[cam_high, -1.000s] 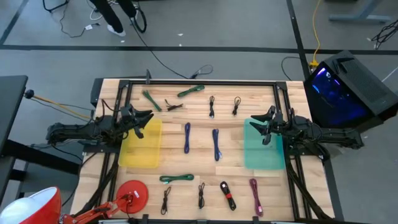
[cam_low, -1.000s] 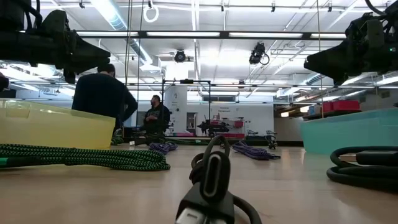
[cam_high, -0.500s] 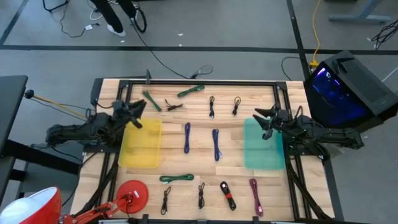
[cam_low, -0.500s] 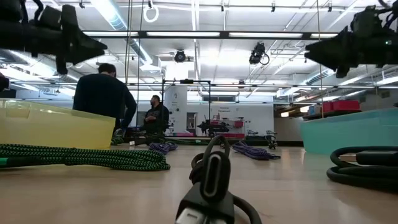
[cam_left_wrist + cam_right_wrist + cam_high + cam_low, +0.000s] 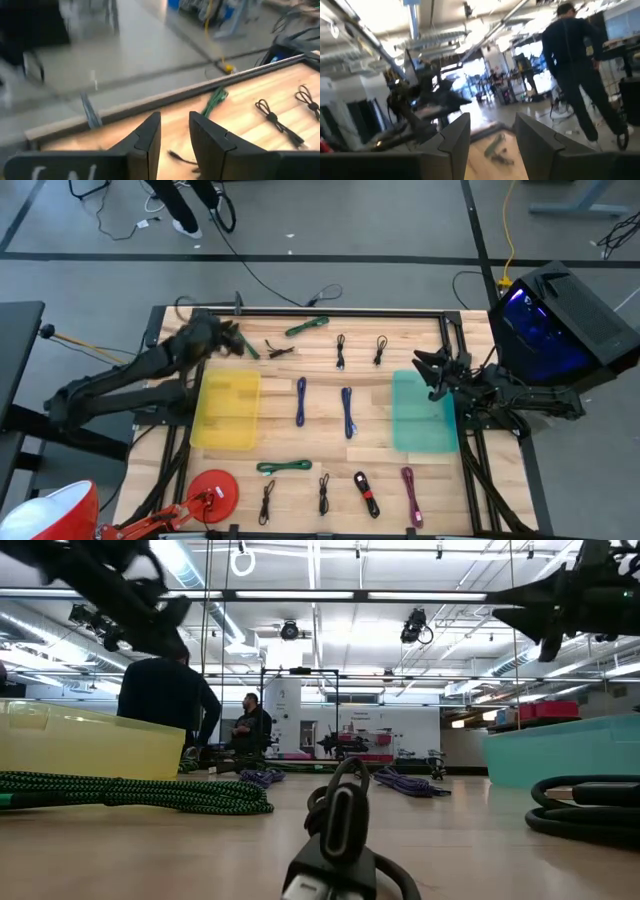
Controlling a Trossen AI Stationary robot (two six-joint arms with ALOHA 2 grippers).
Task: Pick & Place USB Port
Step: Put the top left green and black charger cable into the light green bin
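Note:
Several USB cables lie flat on the wooden table (image 5: 320, 435): green ones (image 5: 307, 326) (image 5: 243, 343) (image 5: 284, 467), blue ones (image 5: 300, 400) (image 5: 347, 410), black ones (image 5: 340, 350) (image 5: 380, 348), a purple one (image 5: 409, 492). A yellow bin (image 5: 228, 410) stands at the left and a teal bin (image 5: 425, 412) at the right. My left gripper (image 5: 234, 340) (image 5: 175, 135) hangs open above the table's far-left part, beside the slanting green cable, with nothing between its fingers. My right gripper (image 5: 420, 362) (image 5: 492, 135) is open and empty over the teal bin's far edge.
A dark metal frame (image 5: 320, 313) runs round the table. A red round object (image 5: 212, 490) sits at the near left. A black box with blue light (image 5: 555, 320) stands off the table's right. People stand in the room beyond (image 5: 165, 700).
My left gripper has swung from above the yellow bin's far end toward the table's far-left corner, tipping from pointing slightly upward to pointing downward; its finger gap is unchanged. My right gripper has tipped upward a little in place. No cable has moved.

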